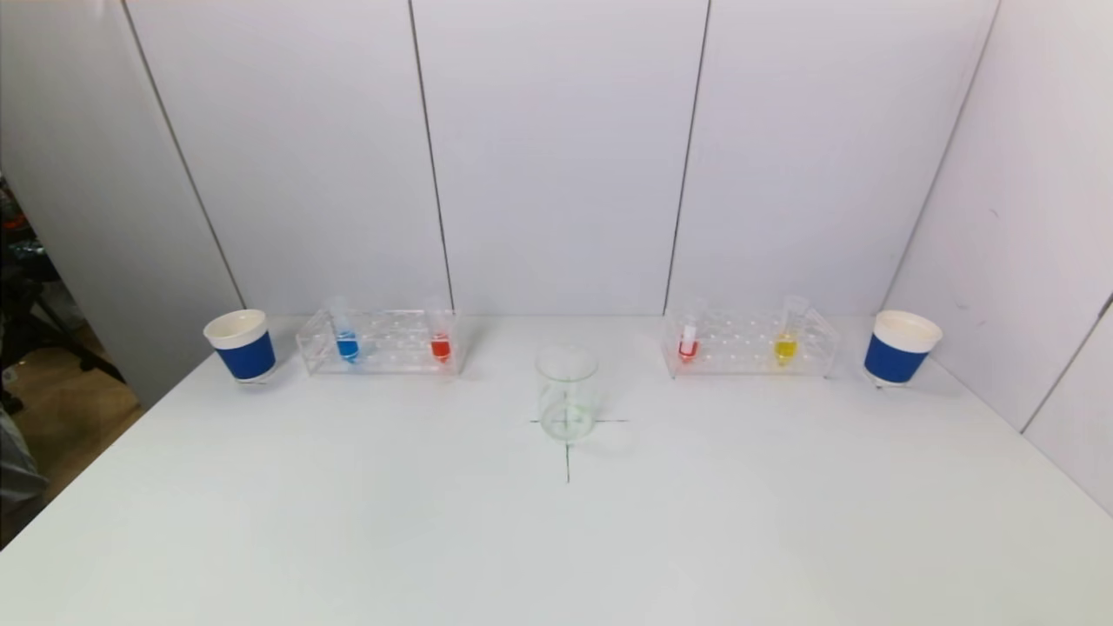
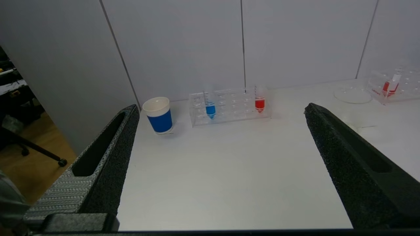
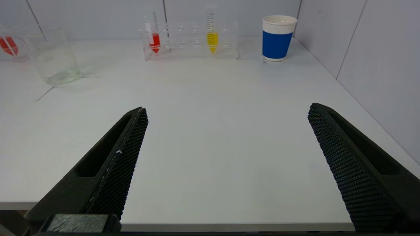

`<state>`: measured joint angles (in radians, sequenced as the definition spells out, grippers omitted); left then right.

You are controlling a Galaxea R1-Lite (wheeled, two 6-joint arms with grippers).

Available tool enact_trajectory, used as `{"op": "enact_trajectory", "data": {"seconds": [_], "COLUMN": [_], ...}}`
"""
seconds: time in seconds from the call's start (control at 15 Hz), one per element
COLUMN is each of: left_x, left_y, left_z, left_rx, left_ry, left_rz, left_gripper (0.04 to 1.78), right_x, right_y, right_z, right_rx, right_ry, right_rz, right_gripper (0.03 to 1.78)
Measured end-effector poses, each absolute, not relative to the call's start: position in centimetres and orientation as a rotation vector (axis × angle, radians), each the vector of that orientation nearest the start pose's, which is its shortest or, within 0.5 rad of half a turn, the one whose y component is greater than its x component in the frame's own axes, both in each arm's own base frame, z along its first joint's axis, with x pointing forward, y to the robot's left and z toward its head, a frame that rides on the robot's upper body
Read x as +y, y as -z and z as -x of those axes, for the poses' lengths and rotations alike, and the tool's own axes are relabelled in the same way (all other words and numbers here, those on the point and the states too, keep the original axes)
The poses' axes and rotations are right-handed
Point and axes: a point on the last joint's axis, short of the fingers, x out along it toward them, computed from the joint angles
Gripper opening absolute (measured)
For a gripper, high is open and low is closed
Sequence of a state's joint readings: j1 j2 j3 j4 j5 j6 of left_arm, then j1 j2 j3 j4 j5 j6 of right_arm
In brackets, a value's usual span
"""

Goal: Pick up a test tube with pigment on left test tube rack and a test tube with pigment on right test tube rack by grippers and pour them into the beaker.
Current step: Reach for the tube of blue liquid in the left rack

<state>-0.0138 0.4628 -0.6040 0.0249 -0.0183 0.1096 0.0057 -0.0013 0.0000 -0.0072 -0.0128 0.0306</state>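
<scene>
A clear beaker [image 1: 567, 393] stands at the table's middle on a drawn cross. The left test tube rack [image 1: 380, 342] holds a blue tube [image 1: 347, 345] and a red tube [image 1: 441, 346]. The right test tube rack [image 1: 749, 344] holds a red tube [image 1: 688, 345] and a yellow tube [image 1: 785, 346]. Neither arm shows in the head view. In the left wrist view my left gripper [image 2: 222, 109] hangs open over the near table edge, far short of the left rack [image 2: 229, 106]. My right gripper [image 3: 227, 109] is likewise open and empty, well short of the right rack [image 3: 192, 41].
A blue-sleeved white paper cup [image 1: 241, 345] stands left of the left rack, another cup [image 1: 901, 347] right of the right rack. Grey wall panels close the table's far and right sides. The table's left edge drops to the floor.
</scene>
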Motion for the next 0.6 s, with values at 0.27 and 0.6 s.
{"op": "enact_trajectory", "data": {"seconds": [0.27,0.6], "left_x": [-0.2,-0.3], "left_y": [-28.2,-28.6], "left_z": [-5.2,-11.7], "left_rx": [-0.114,-0.078], "left_ry": [0.063,0.113], "left_rz": [-0.124,-0.105], "left_gripper": [1.76,1.76], "right_x": [0.0,0.0], "right_y": [-7.6,-7.6], "right_z": [2.3,2.3], "right_rx": [-0.009,-0.009], "right_ry": [0.006,0.006], "right_rz": [-0.031,-0.031], "right_gripper": [1.77,1.77]}}
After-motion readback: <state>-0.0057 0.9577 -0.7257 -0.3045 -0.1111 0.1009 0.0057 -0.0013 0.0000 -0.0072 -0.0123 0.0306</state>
